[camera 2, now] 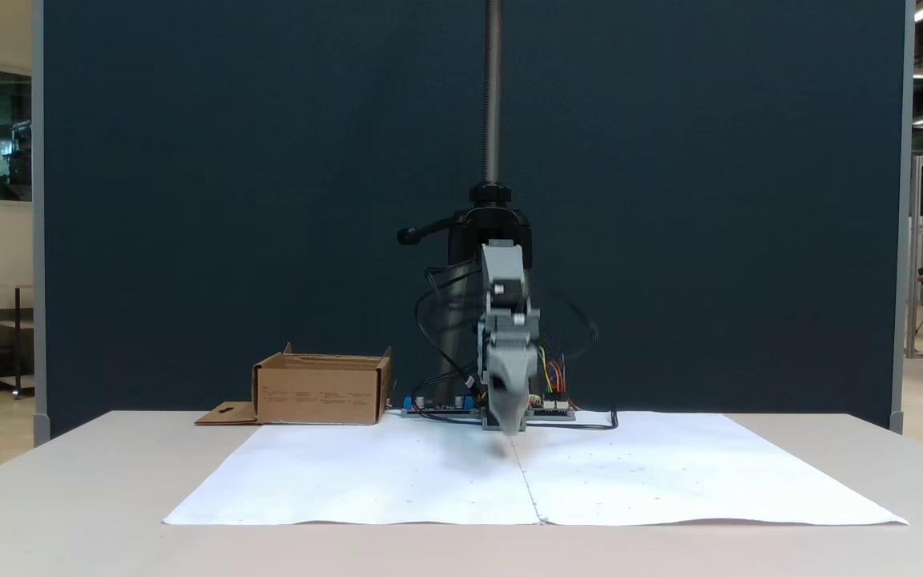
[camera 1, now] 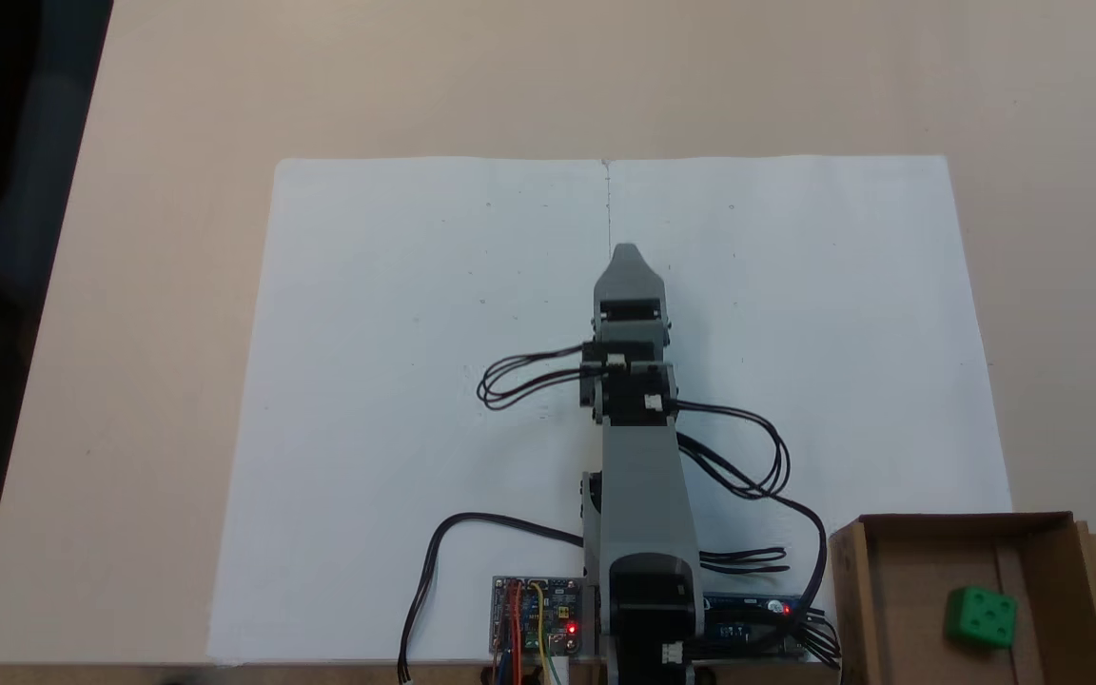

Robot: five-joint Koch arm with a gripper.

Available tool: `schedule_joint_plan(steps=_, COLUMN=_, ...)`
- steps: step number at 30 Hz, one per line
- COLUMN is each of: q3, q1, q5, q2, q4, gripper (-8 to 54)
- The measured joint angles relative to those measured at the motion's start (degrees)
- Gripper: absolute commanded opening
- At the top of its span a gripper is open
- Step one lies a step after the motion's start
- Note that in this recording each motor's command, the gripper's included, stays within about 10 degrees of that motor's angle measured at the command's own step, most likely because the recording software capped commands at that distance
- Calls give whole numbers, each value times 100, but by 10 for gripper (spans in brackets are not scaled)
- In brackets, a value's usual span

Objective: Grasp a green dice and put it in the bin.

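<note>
You have a matt beige bench [camera 1: 177,95] with smooth white paper sheets [camera 1: 396,333] on it. The bin [camera 1: 900,590] is plain brown cardboard, dull and fibrous at its edges. The green dice [camera 1: 982,616] looks like smooth, slightly glossy plastic. The arm [camera 1: 638,476] is matt grey plastic with shiny black cables [camera 1: 748,457].

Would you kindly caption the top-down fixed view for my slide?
Small bright green dice lies inside the shallow brown cardboard bin; the grey arm's gripper points across white paper.
</note>
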Motion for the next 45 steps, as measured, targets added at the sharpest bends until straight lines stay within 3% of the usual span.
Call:
schedule_joint_plan(steps=12, q3=1573, q1=9, q5=0, q2=35, q4=-2479, gripper=433)
schedule_joint_plan(steps=45, q3=1635, q1=62, q5=0, q2=35, q4=-5897, gripper=433)
